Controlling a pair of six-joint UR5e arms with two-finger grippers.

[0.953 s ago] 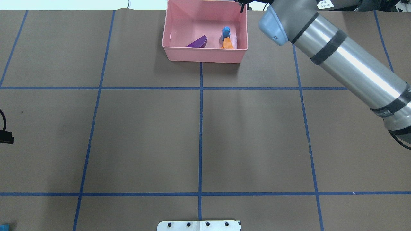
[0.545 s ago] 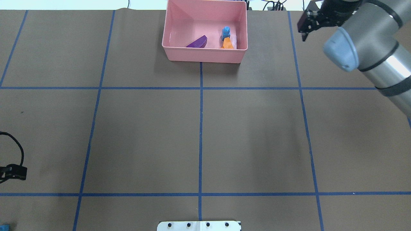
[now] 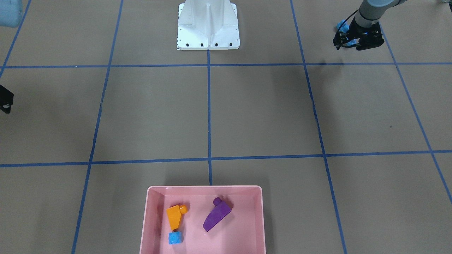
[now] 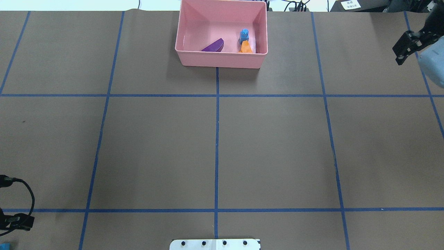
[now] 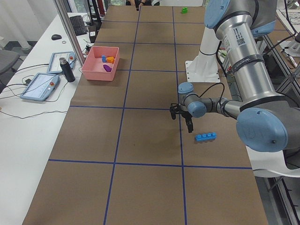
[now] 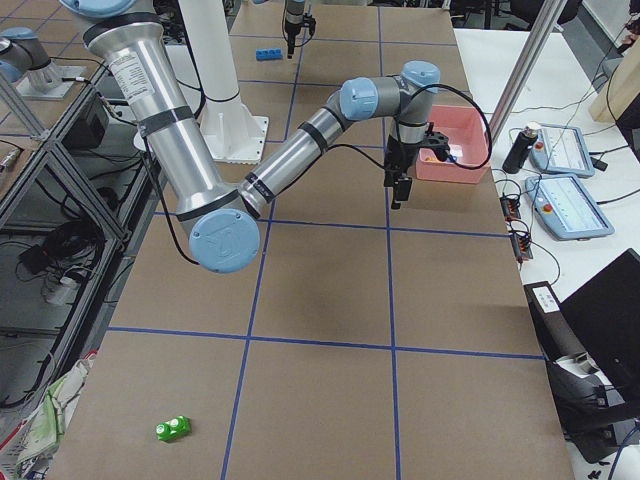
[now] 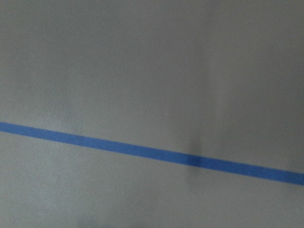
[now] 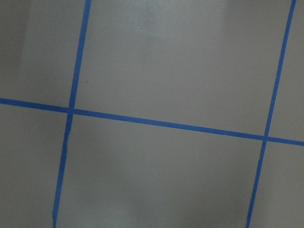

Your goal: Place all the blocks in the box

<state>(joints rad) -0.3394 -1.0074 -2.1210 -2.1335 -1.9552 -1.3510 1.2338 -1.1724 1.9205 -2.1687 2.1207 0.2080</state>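
Observation:
The pink box [image 4: 222,57] stands at the table's far middle; it also shows in the front view [image 3: 153,218]. In it lie the purple sloped block [image 4: 213,46], the orange sloped block [image 4: 246,47] and the tiny blue cube [image 4: 244,34]. The long blue bar [image 5: 206,137] lies on the table by my left gripper [image 5: 182,123], which hovers just beside it, open and empty. The green block [image 6: 173,429] lies alone near the table's right end. My right gripper [image 4: 399,56] hangs open and empty to the right of the box.
The white robot base [image 3: 208,28] stands at the near middle edge. Blue tape lines [image 4: 216,139] grid the brown paper. A side table beyond the box holds tablets and a dark bottle [image 5: 67,70]. Both wrist views show only paper and tape.
My right arm has swung from over the box's right rim far out to the right. My left gripper has moved toward the robot's side of the table. The blocks in the box have not moved.

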